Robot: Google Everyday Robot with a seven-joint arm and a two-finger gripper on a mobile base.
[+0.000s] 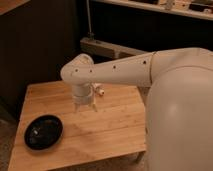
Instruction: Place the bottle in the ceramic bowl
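— Bottle (98,90), small white plastic, red-ringed neck: grasped yet?
— No. Pale wooden table (117,125) carries the shallow glossy black ceramic bowl (44,131). White two-finger gripper (85,106) hangs beyond and right of the bowl, jaws spread, empty. Bottle lies farther right still. Judged the reach step; next comes alignment, then closing.

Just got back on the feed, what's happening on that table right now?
The robot's single arm reaches over the wooden table, its claw pointing down near the table's middle. The small white bottle lies right beside it. The black ceramic bowl sits apart at the front-left corner, and the bottle is not in it yet.
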